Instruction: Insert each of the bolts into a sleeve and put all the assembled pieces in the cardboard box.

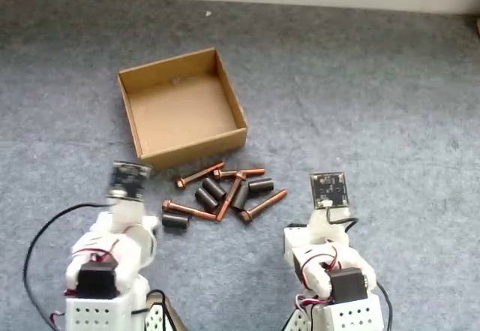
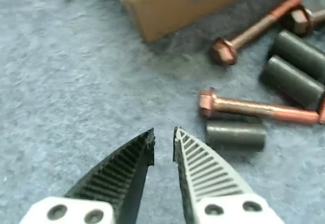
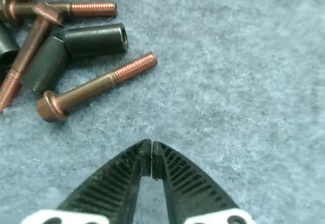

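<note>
Box [image 1: 193,148] stands ahead of the left gripper [image 2: 163,141], whose jaws are slightly parted, holding nothing. Right gripper [image 3: 152,155] is pressed together, holding nothing. Bolts [image 3: 91,87] and sleeves [image 2: 236,135] lie loose just ahead, between both grippers.

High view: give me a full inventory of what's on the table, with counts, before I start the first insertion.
cardboard box: one, brown, open and empty, on the far side of the pile from the arms.
bolts: five, copper, loose in a pile just in front of the box.
sleeves: five, black, mixed among the bolts; none appears to hold a bolt yet.
table: one, grey carpet-like surface under everything.
left gripper: one black and one pale grey finger, slightly parted, above bare carpet beside the pile.
right gripper: black fingers, tips together, above bare carpet on the pile's other side.
</note>
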Action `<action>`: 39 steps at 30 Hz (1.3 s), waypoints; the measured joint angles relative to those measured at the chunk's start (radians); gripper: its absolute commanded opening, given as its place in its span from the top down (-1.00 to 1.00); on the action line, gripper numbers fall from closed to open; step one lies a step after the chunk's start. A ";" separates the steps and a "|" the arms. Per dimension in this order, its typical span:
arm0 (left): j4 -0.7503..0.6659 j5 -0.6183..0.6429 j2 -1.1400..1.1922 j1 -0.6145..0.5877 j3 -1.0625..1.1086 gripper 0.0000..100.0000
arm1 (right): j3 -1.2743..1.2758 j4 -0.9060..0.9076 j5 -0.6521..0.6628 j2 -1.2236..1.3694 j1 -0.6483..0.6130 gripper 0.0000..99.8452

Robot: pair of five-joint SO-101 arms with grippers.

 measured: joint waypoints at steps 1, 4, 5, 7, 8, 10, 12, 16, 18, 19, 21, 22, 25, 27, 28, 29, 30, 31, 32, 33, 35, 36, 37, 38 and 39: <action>0.000 0.000 0.000 -0.044 -0.008 0.80 | -0.002 -0.002 0.058 0.000 0.012 0.99; -0.011 0.000 0.000 -0.104 -0.009 0.80 | -0.006 -0.068 0.278 0.000 0.058 0.99; -0.011 0.000 0.000 -0.106 -0.011 0.80 | -0.006 -0.100 0.353 0.000 0.071 0.99; -0.011 0.000 0.000 -0.115 -0.014 0.80 | -0.006 -0.157 0.479 0.000 0.077 0.99; -0.011 0.000 0.000 -0.123 -0.015 0.80 | -0.006 -0.178 0.512 0.000 0.075 0.99; -0.011 0.000 0.000 -0.149 -0.015 0.80 | -0.006 -0.216 0.540 0.000 0.078 0.99; -0.011 -0.003 0.000 -0.164 -0.015 0.80 | -0.031 -0.232 0.549 0.000 0.078 0.99; -0.011 -0.091 0.000 -0.170 -0.015 0.80 | -0.143 -0.221 0.551 0.009 0.020 0.97; -0.011 -0.115 0.000 -0.170 -0.015 0.80 | -0.218 -0.203 0.552 0.041 -0.032 0.91; -0.011 -0.120 0.000 -0.170 -0.015 0.80 | -0.259 -0.193 0.548 0.069 -0.061 0.88; -0.011 -0.123 0.000 -0.170 -0.014 0.80 | -0.350 -0.184 0.485 0.147 -0.101 0.83; -0.011 -0.124 0.000 -0.170 -0.012 0.80 | -0.396 -0.184 0.446 0.195 -0.115 0.83; -0.011 -0.123 0.000 -0.170 -0.008 0.80 | -0.531 -0.184 0.339 0.379 -0.173 0.83; -0.011 -0.124 0.000 -0.170 -0.008 0.80 | -0.614 -0.184 0.284 0.522 -0.204 0.83; -0.011 -0.124 0.000 -0.170 -0.008 0.80 | -0.649 -0.184 0.258 0.595 -0.216 0.83; -0.011 -0.124 0.000 -0.170 -0.008 0.80 | -0.681 -0.184 0.232 0.663 -0.233 0.82; -0.011 -0.124 0.000 -0.170 -0.008 0.80 | -0.709 -0.184 0.210 0.733 -0.252 0.82; -0.011 -0.124 0.000 -0.170 -0.008 0.80 | -0.740 -0.184 0.196 0.801 -0.272 0.82; -0.011 -0.124 0.000 -0.170 -0.008 0.80 | -0.766 -0.184 0.187 0.865 -0.292 0.82; -0.011 -0.124 0.000 -0.170 -0.008 0.80 | -0.787 -0.189 0.186 0.930 -0.315 0.82; -0.011 -0.124 0.000 -0.170 -0.008 0.80 | -0.818 -0.216 0.186 1.051 -0.359 0.82; -0.011 -0.124 0.000 -0.170 -0.008 0.80 | -0.830 -0.238 0.183 1.103 -0.371 0.82; -0.011 -0.124 0.000 -0.170 -0.008 0.80 | -0.835 -0.262 0.183 1.149 -0.376 0.82; -0.011 -0.124 0.000 -0.170 -0.008 0.80 | -0.838 -0.290 0.183 1.186 -0.377 0.82; -0.011 -0.124 -0.002 -0.170 0.000 0.80 | -0.838 -0.311 0.180 1.217 -0.377 0.82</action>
